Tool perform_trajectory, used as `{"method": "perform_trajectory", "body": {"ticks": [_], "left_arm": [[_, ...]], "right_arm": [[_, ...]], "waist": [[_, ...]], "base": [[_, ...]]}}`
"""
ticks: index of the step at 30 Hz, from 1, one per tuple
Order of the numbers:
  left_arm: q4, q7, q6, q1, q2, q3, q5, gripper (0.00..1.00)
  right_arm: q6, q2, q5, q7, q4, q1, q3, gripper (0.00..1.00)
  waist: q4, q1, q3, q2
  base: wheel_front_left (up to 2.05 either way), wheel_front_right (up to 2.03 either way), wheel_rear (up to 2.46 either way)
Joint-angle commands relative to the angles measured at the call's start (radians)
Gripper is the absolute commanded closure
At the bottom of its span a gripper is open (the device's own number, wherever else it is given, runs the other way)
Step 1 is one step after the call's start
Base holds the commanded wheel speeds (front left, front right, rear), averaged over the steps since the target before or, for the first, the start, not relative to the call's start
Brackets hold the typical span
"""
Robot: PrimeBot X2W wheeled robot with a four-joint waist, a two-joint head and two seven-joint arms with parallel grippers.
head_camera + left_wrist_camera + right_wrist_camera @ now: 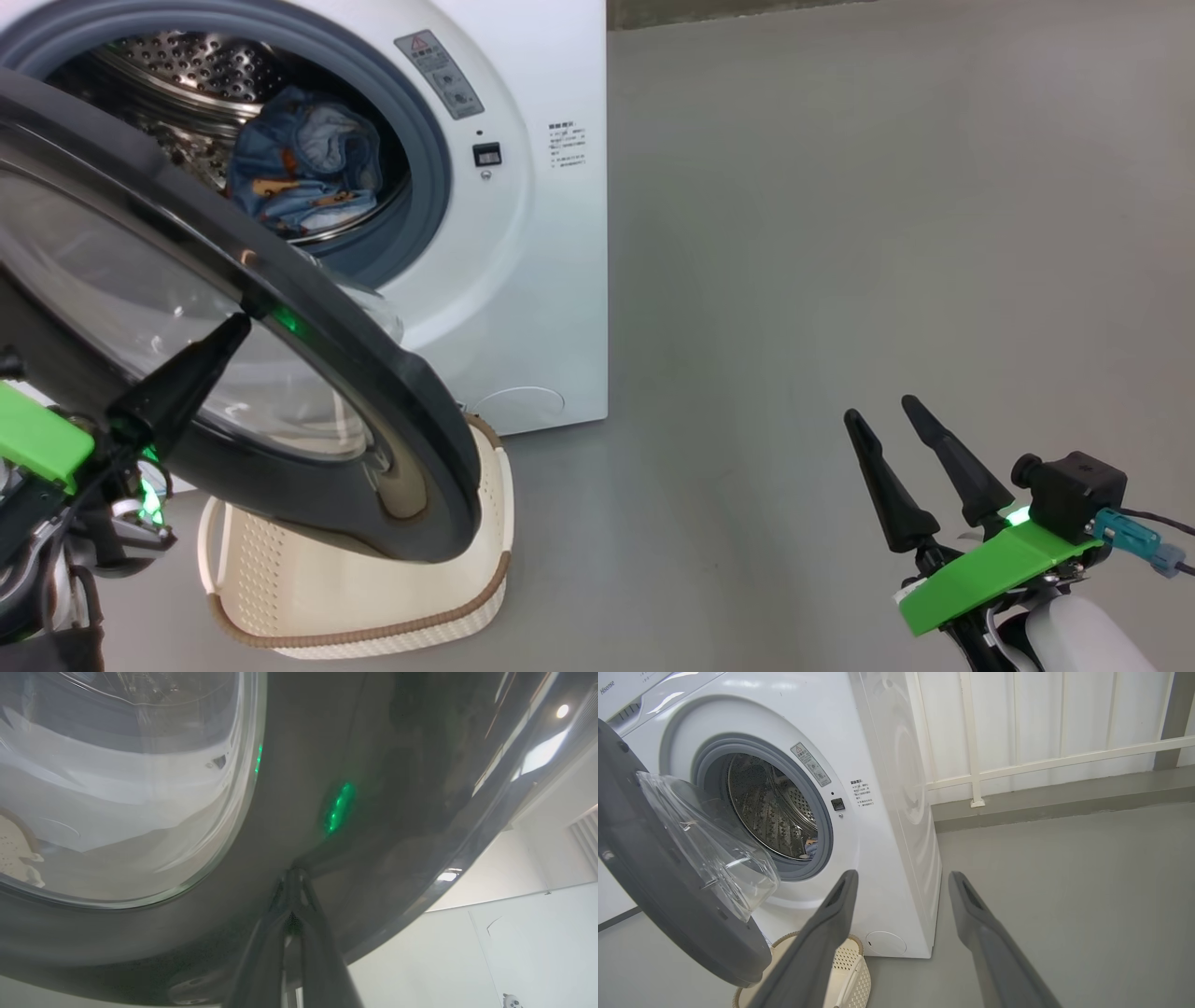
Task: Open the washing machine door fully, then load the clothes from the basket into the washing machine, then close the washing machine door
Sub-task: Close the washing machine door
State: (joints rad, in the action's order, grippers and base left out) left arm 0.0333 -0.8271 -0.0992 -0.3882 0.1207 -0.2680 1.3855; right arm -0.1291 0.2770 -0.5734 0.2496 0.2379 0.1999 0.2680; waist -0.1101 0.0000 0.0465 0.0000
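The white washing machine point(541, 233) stands at the upper left, its drum holding light-blue printed clothes point(303, 168). Its glossy black door point(308, 373) hangs partly open, swung out over the cream basket point(373, 597) on the floor. My left gripper point(238, 322) is shut, its tips pressed against the door's outer face just beside the glass window point(117, 788); the left wrist view shows the same contact on the door point(373, 765), with the gripper point(293, 873) touching it. My right gripper point(882, 411) is open and empty at the lower right, well clear of the machine point(887, 788), the door point(654, 882) and the basket point(852, 961).
Grey floor point(840, 233) stretches to the right of the machine. In the right wrist view a white panelled wall with a rail point(1041, 760) runs behind it.
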Motion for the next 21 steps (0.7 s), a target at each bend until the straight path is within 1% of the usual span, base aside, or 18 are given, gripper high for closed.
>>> {"method": "perform_trajectory", "body": {"ticks": [1,12,16,20,21], "left_arm": [[-0.023,0.003,0.012,-0.04,0.032,-0.029,-0.009,1.0],[-0.025,0.003,0.03,-0.026,0.046,-0.022,-0.03,1.0],[-0.038,0.006,0.042,-0.012,0.056,-0.023,-0.042,1.0],[-0.051,0.035,0.061,0.001,0.066,-0.028,-0.075,1.0],[-0.054,0.043,0.07,0.007,0.071,-0.025,-0.09,0.9]], "right_arm": [[-0.002,0.003,0.004,0.012,-0.026,0.01,0.009,0.0],[-0.002,0.0,0.007,0.012,-0.025,0.003,0.003,0.0],[-0.002,0.002,0.007,0.012,-0.026,0.002,0.0,0.0],[-0.002,0.001,0.007,0.012,-0.027,0.001,-0.003,0.0],[-0.002,0.001,0.007,0.012,-0.027,0.0,-0.004,0.0]], "waist": [[0.008,0.0,-0.001,0.0],[0.063,0.0,-0.016,0.0],[0.082,0.0,-0.02,0.0],[0.095,0.0,-0.026,0.0],[0.098,0.0,-0.028,0.0]], "base": [[0.0,0.0,0.0],[0.0,0.0,0.0],[0.0,0.0,0.0],[0.0,0.0,0.0],[0.0,0.0,0.0]]}}
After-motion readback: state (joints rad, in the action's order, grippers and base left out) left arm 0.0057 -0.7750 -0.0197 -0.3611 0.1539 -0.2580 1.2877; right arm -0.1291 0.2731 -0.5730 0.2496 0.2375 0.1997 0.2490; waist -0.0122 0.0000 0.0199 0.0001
